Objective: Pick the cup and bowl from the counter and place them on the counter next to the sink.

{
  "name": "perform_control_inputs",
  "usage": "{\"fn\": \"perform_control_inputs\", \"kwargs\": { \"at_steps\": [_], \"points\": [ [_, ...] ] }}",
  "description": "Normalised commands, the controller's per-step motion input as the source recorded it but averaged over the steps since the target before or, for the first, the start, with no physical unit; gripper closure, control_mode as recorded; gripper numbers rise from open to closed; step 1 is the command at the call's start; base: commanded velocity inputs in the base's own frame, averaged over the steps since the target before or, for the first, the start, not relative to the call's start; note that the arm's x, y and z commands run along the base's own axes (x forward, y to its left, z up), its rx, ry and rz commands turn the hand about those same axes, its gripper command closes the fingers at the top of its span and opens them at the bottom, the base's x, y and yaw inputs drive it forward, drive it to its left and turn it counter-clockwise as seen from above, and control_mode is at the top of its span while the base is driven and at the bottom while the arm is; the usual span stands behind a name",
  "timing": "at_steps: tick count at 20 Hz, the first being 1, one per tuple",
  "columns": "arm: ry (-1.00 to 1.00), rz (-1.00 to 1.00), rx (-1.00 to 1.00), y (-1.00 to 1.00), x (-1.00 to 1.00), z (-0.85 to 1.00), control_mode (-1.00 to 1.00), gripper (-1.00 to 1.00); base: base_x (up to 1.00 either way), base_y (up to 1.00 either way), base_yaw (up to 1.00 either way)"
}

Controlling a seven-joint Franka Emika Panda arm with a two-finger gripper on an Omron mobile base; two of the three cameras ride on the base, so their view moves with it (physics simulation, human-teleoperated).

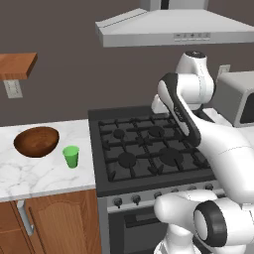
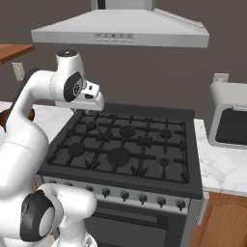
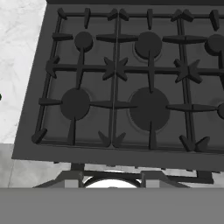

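Observation:
The green cup (image 1: 71, 156) stands upright on the white marble counter (image 1: 44, 178) left of the stove. Just behind it and to its left rests the dark brown wooden bowl (image 1: 36, 141). My gripper (image 3: 111, 179) hangs above the front edge of the stove and looks down on the burners. Its fingertips (image 3: 70, 178) stand apart with nothing between them. The hand (image 2: 93, 100) is well to the right of the cup and bowl and higher than both. The sink is out of view.
A black gas stove (image 1: 149, 149) with raised grates lies under the arm, and a grey range hood (image 1: 173, 27) hangs above it. A microwave (image 2: 231, 120) sits on the marble to the stove's right. A wooden shelf (image 1: 17, 64) juts from the wall over the bowl.

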Motion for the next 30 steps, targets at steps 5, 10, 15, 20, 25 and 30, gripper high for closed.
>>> {"fn": "perform_control_inputs", "kwargs": {
  "at_steps": [5, 10, 15, 20, 25, 30],
  "points": [
    [0.00, 0.00, 0.00, 0.18, 0.00, -0.09, -1.00, -1.00, 0.00, 0.00, 0.00],
    [0.00, 0.00, -0.01, 0.38, -0.02, -0.13, -1.00, -1.00, 0.00, 0.00, 0.00],
    [-0.01, 0.00, 0.00, 0.45, -0.15, -0.14, -1.00, -1.00, 0.00, 0.00, 0.00],
    [0.00, 0.05, 0.00, 0.45, -0.34, -0.11, -1.00, -1.00, 0.00, 0.00, 0.00],
    [0.00, 0.14, 0.00, 0.28, -0.28, -0.61, -1.00, -1.00, 0.00, 0.00, 0.00],
    [0.00, 0.16, 0.00, 0.41, -0.14, -0.22, -1.00, -1.00, 0.00, 0.00, 0.00]
  ]
}}
